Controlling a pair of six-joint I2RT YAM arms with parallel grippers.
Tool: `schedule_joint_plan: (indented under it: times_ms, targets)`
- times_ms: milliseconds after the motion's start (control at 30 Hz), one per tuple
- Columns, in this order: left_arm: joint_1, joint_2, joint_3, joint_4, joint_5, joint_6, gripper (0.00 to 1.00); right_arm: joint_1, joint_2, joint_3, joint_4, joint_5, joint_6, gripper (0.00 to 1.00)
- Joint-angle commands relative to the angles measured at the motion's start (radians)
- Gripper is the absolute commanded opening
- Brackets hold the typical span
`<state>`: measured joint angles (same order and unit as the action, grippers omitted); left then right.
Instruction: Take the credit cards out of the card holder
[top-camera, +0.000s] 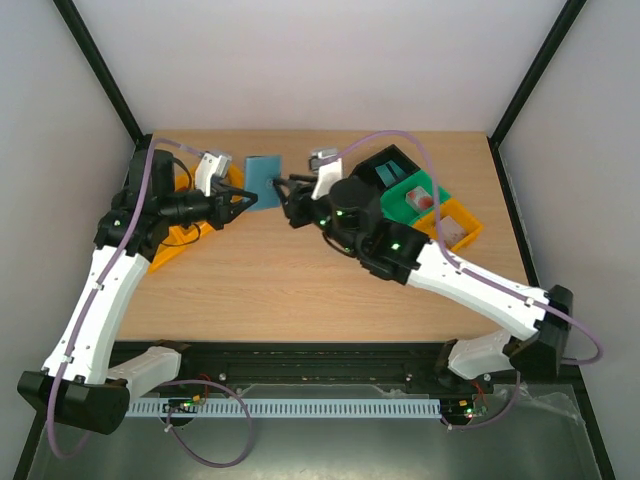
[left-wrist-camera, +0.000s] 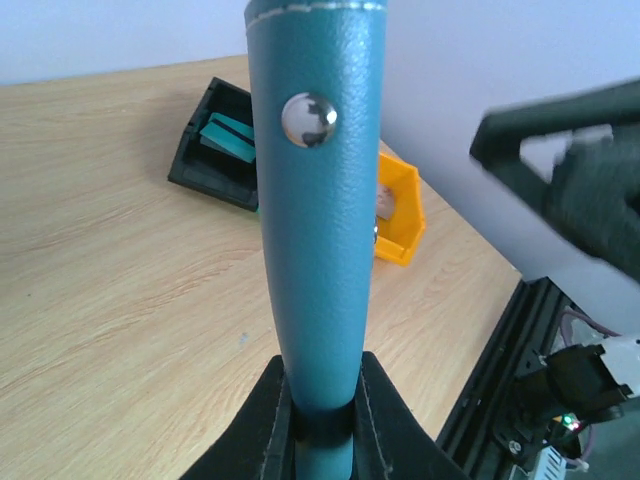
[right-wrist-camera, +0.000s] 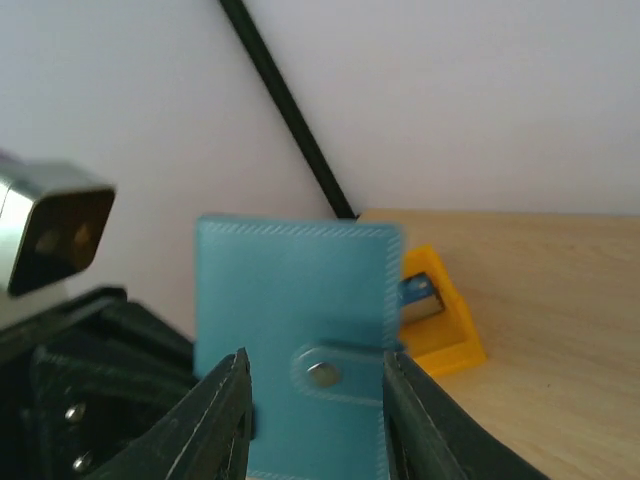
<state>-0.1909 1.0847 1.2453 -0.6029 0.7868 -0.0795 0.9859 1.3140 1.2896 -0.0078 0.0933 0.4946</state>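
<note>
The card holder (top-camera: 264, 178) is a closed blue-teal wallet held upright above the back of the table. My left gripper (top-camera: 243, 201) is shut on its lower edge; in the left wrist view the holder (left-wrist-camera: 318, 230) stands edge-on between the black fingers (left-wrist-camera: 385, 415) of that gripper (left-wrist-camera: 322, 392). My right gripper (top-camera: 284, 192) is open. In the right wrist view it (right-wrist-camera: 316, 360) flanks the holder (right-wrist-camera: 290, 290), whose tab and snap are fastened. Teal flat cards (left-wrist-camera: 228, 134) lie in a black tray (left-wrist-camera: 205, 165).
The black tray (top-camera: 385, 167), a green tray (top-camera: 415, 195) with a red block and an orange tray (top-camera: 455, 228) stand at the back right. Another orange tray (top-camera: 180, 235) lies under the left arm, and shows in the right wrist view (right-wrist-camera: 440, 320) with a blue block.
</note>
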Motion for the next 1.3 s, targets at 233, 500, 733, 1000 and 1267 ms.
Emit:
schedule_joint_plan:
  times_ms: [233,500,733,1000,1267]
  targets:
    - [0.012,-0.007,-0.01,0.036,-0.024,-0.017,0.02,0.079,0.225,0.223,-0.193,0.085,-0.09,0.37]
    - [0.012,-0.011,-0.012,0.029,-0.009,-0.002,0.02,0.078,0.277,0.256,-0.221,0.261,-0.09,0.27]
    - [0.012,-0.015,-0.011,0.028,0.001,0.005,0.02,0.073,0.311,0.275,-0.262,0.314,-0.09,0.16]
    - [0.021,-0.019,-0.006,0.022,0.004,0.02,0.02,0.012,0.27,0.204,-0.274,0.32,-0.066,0.02]
    - [0.047,-0.029,-0.009,0.008,0.04,0.04,0.02,-0.163,0.074,-0.038,-0.187,0.08,-0.144,0.02]
